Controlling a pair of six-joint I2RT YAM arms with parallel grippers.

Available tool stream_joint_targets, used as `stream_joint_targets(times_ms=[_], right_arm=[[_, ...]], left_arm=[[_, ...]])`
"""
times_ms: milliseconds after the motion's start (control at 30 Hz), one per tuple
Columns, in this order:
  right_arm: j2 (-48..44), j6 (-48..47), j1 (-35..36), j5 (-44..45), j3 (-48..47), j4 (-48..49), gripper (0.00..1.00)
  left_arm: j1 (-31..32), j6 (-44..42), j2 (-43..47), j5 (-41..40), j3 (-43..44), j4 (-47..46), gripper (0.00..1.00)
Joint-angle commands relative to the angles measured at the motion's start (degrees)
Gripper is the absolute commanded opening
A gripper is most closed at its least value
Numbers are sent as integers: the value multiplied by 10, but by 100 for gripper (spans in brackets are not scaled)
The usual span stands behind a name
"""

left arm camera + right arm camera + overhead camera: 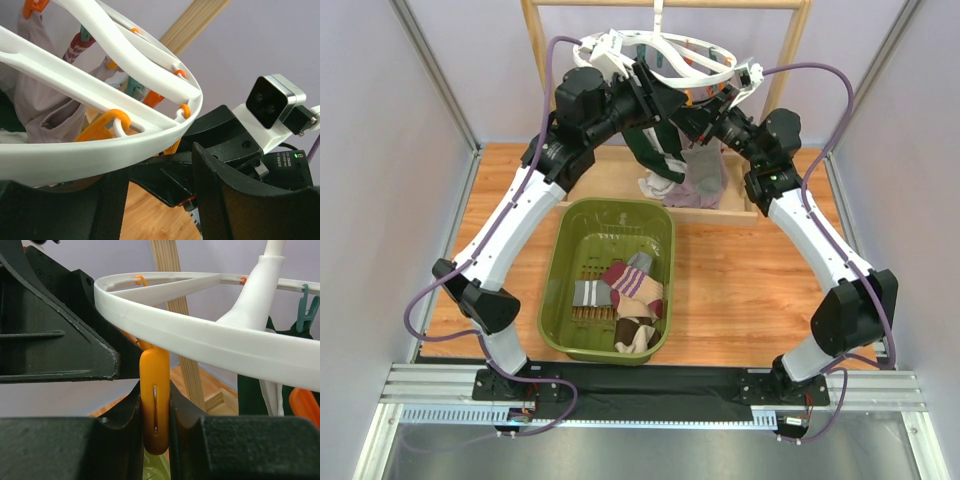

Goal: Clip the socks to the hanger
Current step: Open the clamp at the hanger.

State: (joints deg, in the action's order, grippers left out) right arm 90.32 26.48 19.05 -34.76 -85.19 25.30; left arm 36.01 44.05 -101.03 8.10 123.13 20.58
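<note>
White plastic hanger (620, 48) up high, hooked on the wooden rack (532, 50), both grippers at its ring (100, 155). First the left gripper (157, 185), spread apart, that ring lying just above its fingers (215, 200). Past the ring, up and to its left, a lilac sock (35, 100) hanging down. Then the right gripper (155, 407), facing the left one, pressed tight on an orange clip (155, 385), pinching it from both sides right under the ring. Off to its right, a teal clip (305, 310) and a dark green sock (250, 395), both hanging. Far below both grippers, a green basket (610, 205) with three more inside: grey striped sock (590, 295), pink striped sock (638, 280), brown and cream sock (635, 335).
</note>
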Motion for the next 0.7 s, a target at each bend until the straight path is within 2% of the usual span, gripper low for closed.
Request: stream_joint_targets(times_ms=[0, 600, 667], right_arm=[[-25, -20, -2, -14, -23, -9, 0], [-26, -18, -2, -39, -24, -5, 0], [-25, -26, -2, -48, -27, -9, 0]], left_arm=[[17, -6, 22, -50, -21, -24, 59], [24, -19, -59, -36, 66, -19, 58], [23, -26, -64, -26, 66, -26, 61]])
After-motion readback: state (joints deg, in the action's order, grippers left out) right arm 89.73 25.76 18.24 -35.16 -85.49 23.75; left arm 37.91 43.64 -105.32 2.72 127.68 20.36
